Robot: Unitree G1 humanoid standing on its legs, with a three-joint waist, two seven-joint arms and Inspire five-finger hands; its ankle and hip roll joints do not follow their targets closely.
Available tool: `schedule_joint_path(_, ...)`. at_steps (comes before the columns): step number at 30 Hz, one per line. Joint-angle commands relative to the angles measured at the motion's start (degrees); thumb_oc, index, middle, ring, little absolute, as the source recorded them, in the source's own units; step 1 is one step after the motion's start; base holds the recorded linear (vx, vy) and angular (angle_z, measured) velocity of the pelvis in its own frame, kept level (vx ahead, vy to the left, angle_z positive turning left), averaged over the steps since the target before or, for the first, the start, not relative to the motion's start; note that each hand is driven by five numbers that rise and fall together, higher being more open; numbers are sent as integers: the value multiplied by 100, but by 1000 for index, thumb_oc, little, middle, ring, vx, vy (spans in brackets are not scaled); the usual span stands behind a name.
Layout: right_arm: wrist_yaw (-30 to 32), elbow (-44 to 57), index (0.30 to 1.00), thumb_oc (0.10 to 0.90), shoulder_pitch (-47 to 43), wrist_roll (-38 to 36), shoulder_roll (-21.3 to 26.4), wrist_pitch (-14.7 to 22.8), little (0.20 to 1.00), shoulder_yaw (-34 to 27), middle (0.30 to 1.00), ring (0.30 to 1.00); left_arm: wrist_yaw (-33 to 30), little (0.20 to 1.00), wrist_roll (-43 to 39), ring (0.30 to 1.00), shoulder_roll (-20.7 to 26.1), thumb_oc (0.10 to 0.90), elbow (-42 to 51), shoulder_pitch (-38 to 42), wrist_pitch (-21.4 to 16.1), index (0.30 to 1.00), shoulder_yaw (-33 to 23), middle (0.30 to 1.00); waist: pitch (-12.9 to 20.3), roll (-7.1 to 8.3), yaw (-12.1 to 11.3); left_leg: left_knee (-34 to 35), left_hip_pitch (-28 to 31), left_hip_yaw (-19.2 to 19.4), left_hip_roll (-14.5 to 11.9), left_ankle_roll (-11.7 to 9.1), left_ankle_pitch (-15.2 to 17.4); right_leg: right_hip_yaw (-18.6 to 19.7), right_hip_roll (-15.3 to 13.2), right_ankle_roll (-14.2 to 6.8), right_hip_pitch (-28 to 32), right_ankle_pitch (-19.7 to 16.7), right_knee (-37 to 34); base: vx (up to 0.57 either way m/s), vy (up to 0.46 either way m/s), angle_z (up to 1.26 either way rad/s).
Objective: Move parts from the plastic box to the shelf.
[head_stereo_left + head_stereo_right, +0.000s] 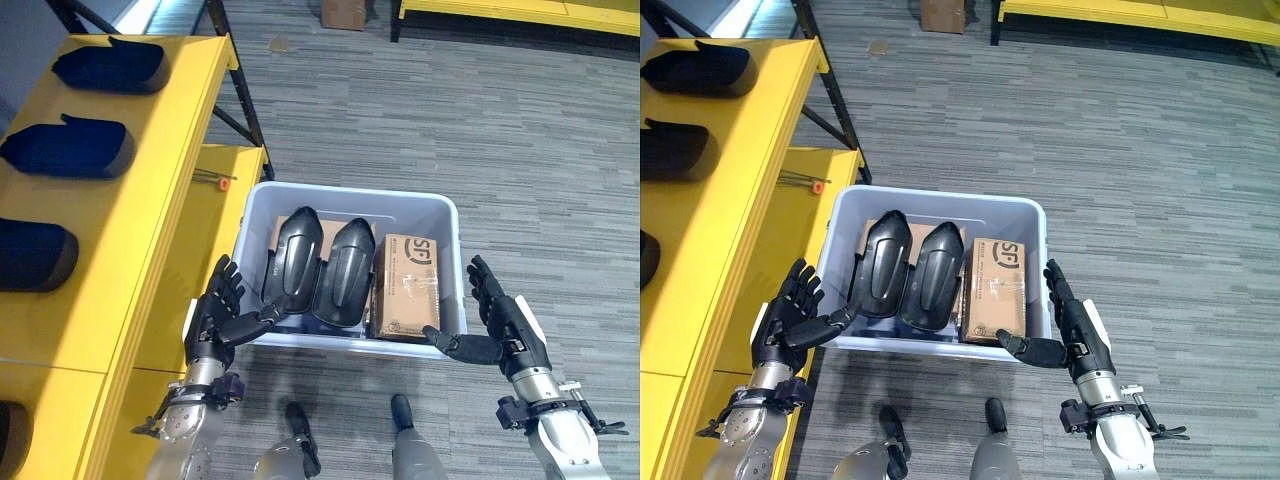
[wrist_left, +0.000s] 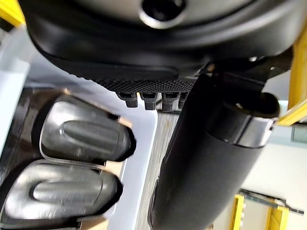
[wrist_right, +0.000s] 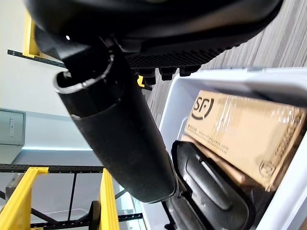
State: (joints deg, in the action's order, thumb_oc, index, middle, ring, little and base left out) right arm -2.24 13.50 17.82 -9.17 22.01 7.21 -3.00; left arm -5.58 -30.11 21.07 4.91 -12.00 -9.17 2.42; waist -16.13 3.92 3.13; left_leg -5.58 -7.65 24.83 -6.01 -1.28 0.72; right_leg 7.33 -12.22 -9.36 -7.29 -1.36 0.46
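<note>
Several dark parts already sit on the yellow shelf [image 1: 150, 200]. The left hand [image 1: 215, 315] is released by the box [image 1: 448, 215], holding nothing. Two parts [image 1: 318, 262] and a carton [image 1: 405, 285] remain inside. The right hand [image 1: 500, 325] is likewise released.

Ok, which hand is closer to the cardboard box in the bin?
Right. The right hand is open beside the plastic box's right wall, next to the cardboard box. The left hand is open at the opposite wall, by the two black parts.
</note>
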Motion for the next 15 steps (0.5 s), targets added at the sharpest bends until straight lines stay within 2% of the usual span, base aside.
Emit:
schedule_joint_path(1, 169, 486, 1000, 900, -216, 213, 199, 529, 1000, -301, 1000, 1000, 57, 1000, 209, 1000, 320, 900, 584, -87, -550, 1000, -218, 1000, 445, 69, 4, -223, -514, -351, -324, -75, 10, -613, -241, -371, 549, -166, 440, -10, 78, -20)
schedule_joint_path(2, 195, 484, 1000, 900, -284, 256, 246, 537, 1000, -280, 1000, 1000, 52, 1000, 206, 1000, 355, 900, 584, -88, -546, 1000, -219, 1000, 403, 83, -9, -195, -490, -308, -330, -69, 23, -727, -212, -371, 498, -205, 469, -29, 82, -35)
schedule_joint_path(3, 239, 517, 1000, 900, -455, 459, 382, 566, 1000, -252, 1000, 1000, 29, 1000, 220, 1000, 423, 900, 591, -44, -537, 1000, -262, 1000, 327, 130, -85, -134, -427, -174, -375, -92, 47, -1195, -237, -333, 382, -313, 475, -39, 40, -37)
schedule_joint_path(5, 276, 571, 1000, 900, -660, 601, 540, 577, 1000, -242, 1000, 1000, 46, 1000, 220, 1000, 468, 900, 604, -19, -537, 1000, -293, 1000, 275, 155, -139, -143, -410, -52, -437, -145, 75, -1650, -314, -349, 227, -512, 311, -29, -7, -43)
schedule_joint_path(6, 280, 563, 1000, 900, -675, 604, 542, 577, 1000, -237, 1000, 1000, 47, 1000, 219, 1000, 465, 900, 601, -13, -537, 1000, -298, 1000, 270, 150, -132, -148, -416, -56, -442, -147, 76, -1657, -307, -347, 234, -523, 294, -26, -46, -62)
schedule_joint_path(7, 306, 567, 1000, 900, -825, 667, 674, 578, 1000, -204, 1000, 1000, 50, 1000, 220, 1000, 499, 900, 617, -12, -539, 1000, -316, 1000, 225, 172, -172, -196, -405, 17, -504, -183, 98, -1866, -348, -350, 114, -613, 177, -7, -129, -64)
schedule_joint_path(8, 301, 617, 1000, 900, -1040, 772, 884, 582, 1000, -202, 1000, 1000, 64, 1000, 216, 1000, 532, 900, 616, 38, -526, 1000, -330, 1000, 82, 212, -167, -376, -463, 3, -621, -254, 127, -1850, -314, -280, -69, -546, 112, -2, -176, -64)
schedule_joint_path(10, 305, 633, 1000, 900, -1147, 790, 1037, 557, 1000, -227, 1000, 1000, 89, 1000, 231, 1000, 520, 900, 578, 127, -514, 1000, -244, 1000, -56, 243, -194, -628, -635, -119, -748, -344, 110, -1864, -301, -191, -20, -368, 133, -8, -226, -28)
schedule_joint_path(11, 317, 693, 1000, 900, -1341, 796, 1229, 554, 1000, -152, 1000, 1000, 93, 1000, 235, 1000, 524, 900, 602, 169, -519, 1000, -217, 1000, -152, 228, -250, -668, -793, -188, -901, -465, -19, -2027, -206, -139, -28, -264, 87, -28, -208, 0)
schedule_joint_path(15, 343, 665, 1000, 900, -1762, 822, 1524, 483, 1000, 71, 1000, 1000, 82, 1000, 187, 1000, 526, 900, 690, 188, -513, 1000, -165, 1000, -256, 198, -287, -690, -971, -224, -1090, -603, -189, -2201, -111, -104, -55, -236, 7, -30, -185, 19)
